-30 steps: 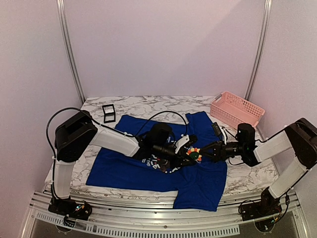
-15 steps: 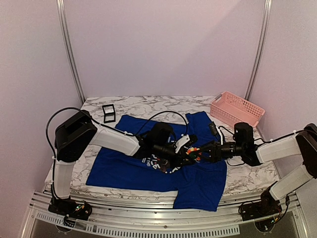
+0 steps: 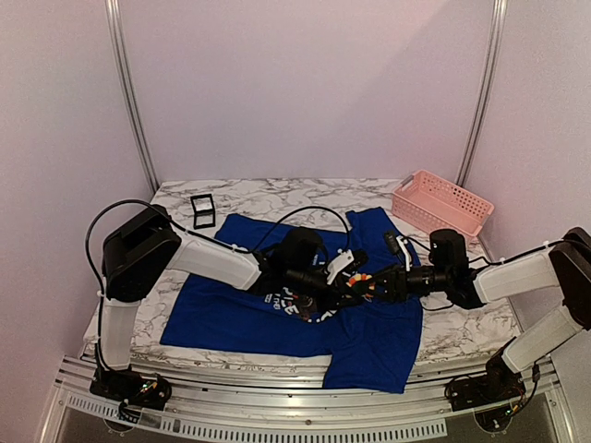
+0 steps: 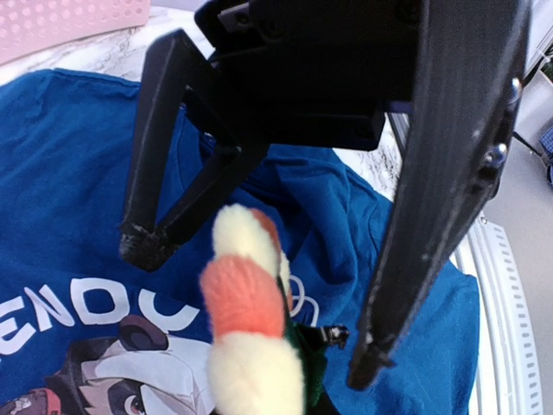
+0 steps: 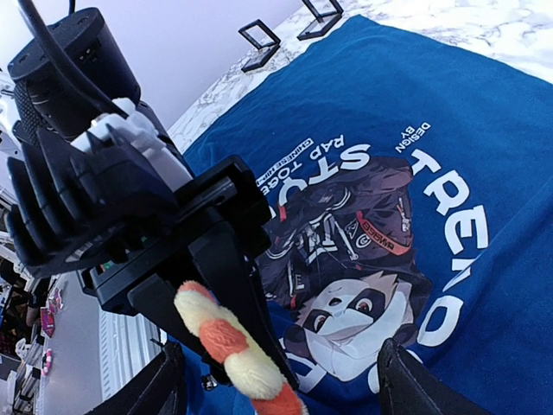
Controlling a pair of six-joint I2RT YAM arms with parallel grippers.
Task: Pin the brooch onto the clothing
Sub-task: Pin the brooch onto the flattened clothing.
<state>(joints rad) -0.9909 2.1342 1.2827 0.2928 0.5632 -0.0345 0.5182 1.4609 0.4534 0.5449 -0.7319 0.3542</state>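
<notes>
Brooch point(image 3: 362, 284) over shirt point(image 3: 231, 314); basket point(image 3: 441, 205) far R

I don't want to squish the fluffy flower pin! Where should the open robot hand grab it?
Probably the brooch by its free petals, pinched across both flat faces, coming from the side opposite the left gripper, which holds its other end. It stands edge-on between the open fingers of the right gripper, and its metal pin sits near the held end.
</notes>
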